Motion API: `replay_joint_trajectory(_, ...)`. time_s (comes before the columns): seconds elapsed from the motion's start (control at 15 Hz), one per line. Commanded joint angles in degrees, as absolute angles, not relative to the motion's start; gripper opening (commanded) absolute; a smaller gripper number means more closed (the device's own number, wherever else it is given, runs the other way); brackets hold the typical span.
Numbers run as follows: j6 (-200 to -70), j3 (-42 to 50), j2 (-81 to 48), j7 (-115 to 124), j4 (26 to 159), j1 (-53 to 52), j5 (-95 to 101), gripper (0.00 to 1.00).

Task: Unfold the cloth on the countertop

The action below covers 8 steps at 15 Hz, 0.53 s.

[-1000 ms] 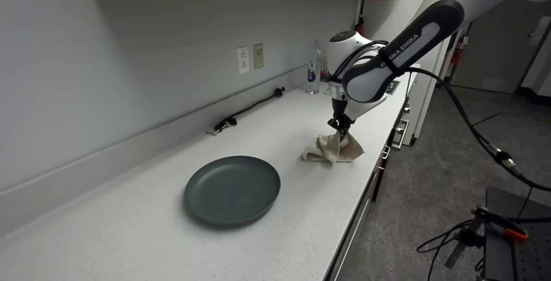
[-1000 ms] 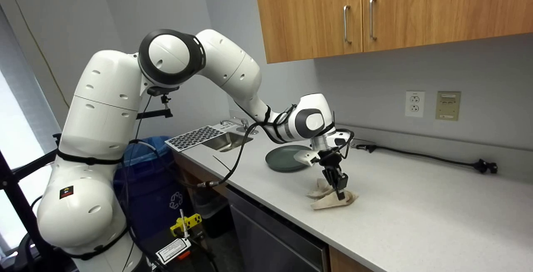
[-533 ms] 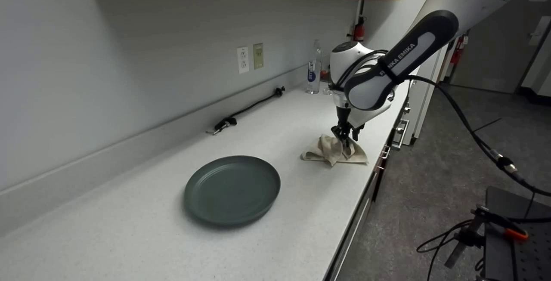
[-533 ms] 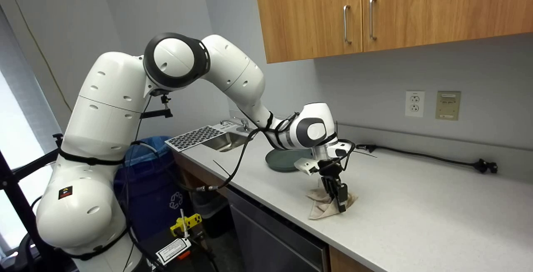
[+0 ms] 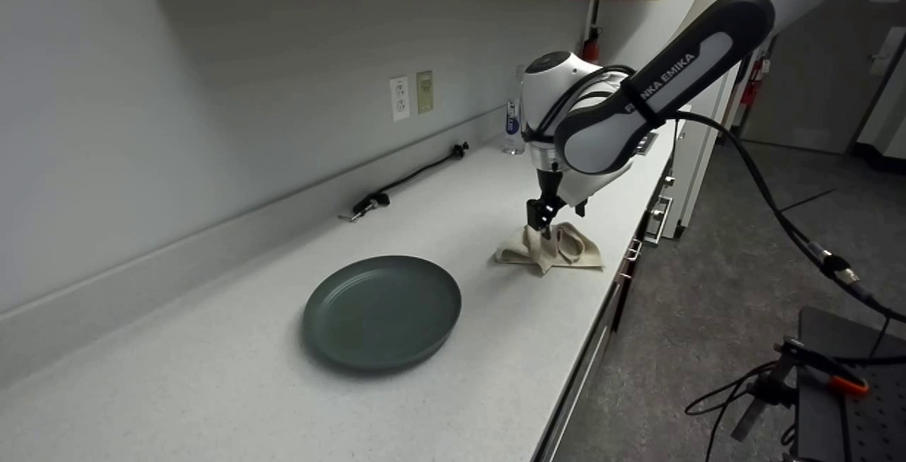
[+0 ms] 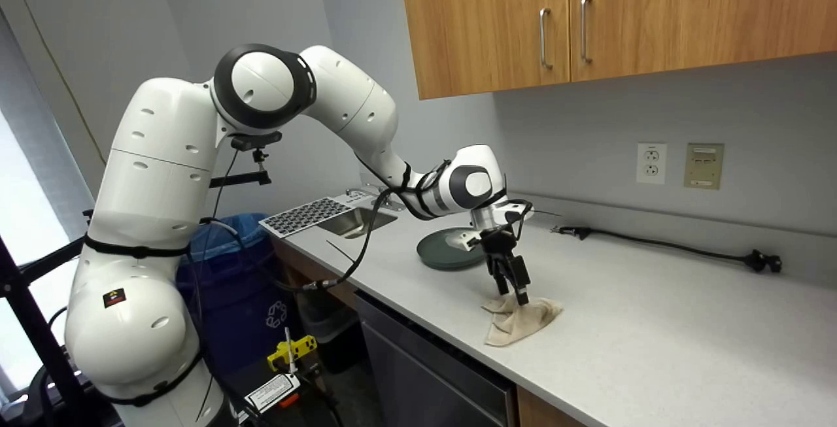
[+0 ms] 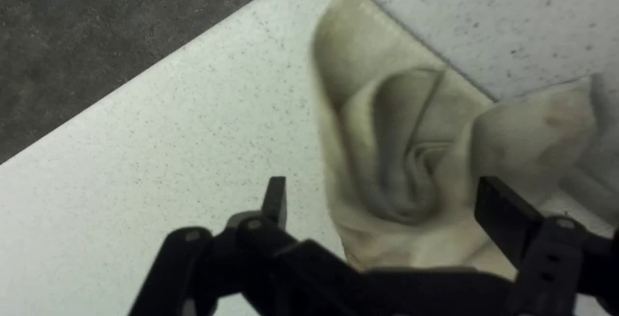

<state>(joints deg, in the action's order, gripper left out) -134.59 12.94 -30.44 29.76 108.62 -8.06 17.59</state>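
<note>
The beige cloth [image 5: 586, 255] lies crumpled on the white countertop [image 5: 212, 391], with one part spread toward the counter's front in an exterior view [image 6: 516, 333]. In the wrist view the cloth [image 7: 362, 50] has a curled loop of folds in its middle, a flap turned to the right, and faint dark blotches. My gripper [image 7: 382, 180] is open, its fingers wide apart and nothing gripped. One finger [image 7: 275, 200] is over bare counter left of the cloth, the other over the flap. In both exterior views the gripper [image 5: 562, 218] hovers just above the cloth; whether a fingertip touches it I cannot tell.
A dark green round plate [image 5: 382, 313] sits on the counter near the cloth. Against the wall lie a black cable with a clamp [image 6: 667, 244] and, farther along, a plastic bottle [image 5: 512, 126]. A sink [image 6: 356, 221] is at one end. The counter's front edge [image 7: 150, 67] runs close to the cloth.
One second ago the gripper was shut on the bunched cloth. It lowered, opened and let go, then rose slightly and shifted toward the plate. The cloth now lies lower and more spread.
</note>
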Motion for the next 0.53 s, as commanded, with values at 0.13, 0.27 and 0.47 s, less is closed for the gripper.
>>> replay_joint_trajectory(0.13,-129.5,9.7,-25.6,27.8,111.0,-8.5,17.4,1.00)
replay_joint_trajectory(0.27,-130.2,7.3,-25.0,21.9,111.8,-6.8,15.9,1.00)
replay_joint_trajectory(0.47,-132.2,5.9,-25.6,15.9,111.7,-5.3,15.4,1.00)
